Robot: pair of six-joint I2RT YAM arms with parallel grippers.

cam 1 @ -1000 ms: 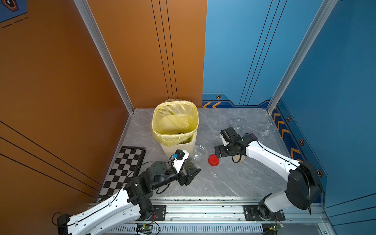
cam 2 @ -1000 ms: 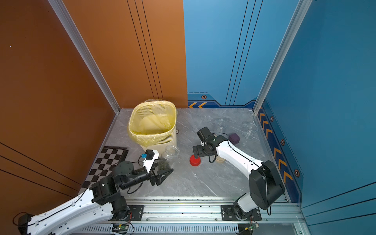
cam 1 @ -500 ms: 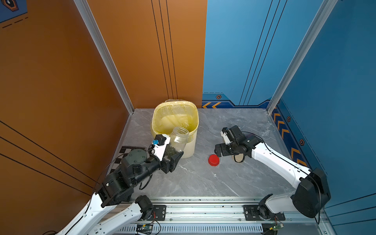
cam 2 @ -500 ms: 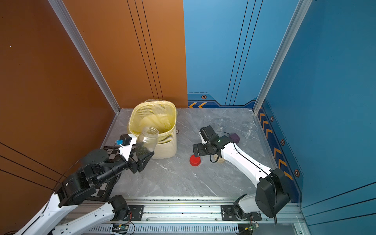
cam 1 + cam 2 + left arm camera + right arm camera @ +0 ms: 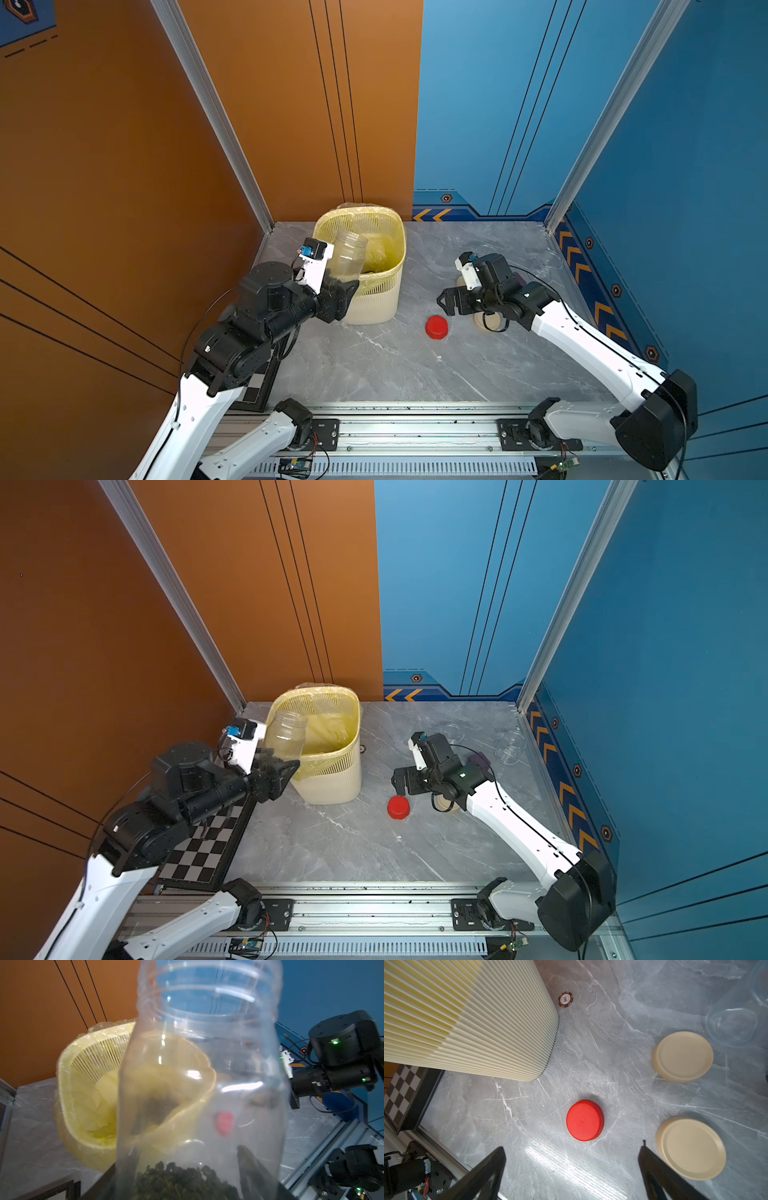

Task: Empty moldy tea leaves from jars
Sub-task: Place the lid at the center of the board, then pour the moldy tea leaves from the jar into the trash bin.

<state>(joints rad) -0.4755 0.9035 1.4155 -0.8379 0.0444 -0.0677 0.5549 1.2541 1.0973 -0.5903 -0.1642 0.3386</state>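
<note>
Pinching clear, seemingly plastic jar (image 5: 350, 257), left gripper (image 5: 335, 286); crumbly leaves (image 5: 176, 1180) inside; right gripper (image 5: 444, 301) spread.

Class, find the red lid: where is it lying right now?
In both top views the red lid lies on the grey table, right of the slatted bin, close by the open right gripper.

Both top views look steeply down on the whole desk (image 5: 374, 365). Left wrist view hugs the jar (image 5: 199, 1084); right wrist looks down near the red lid (image 5: 584, 1120).
</note>
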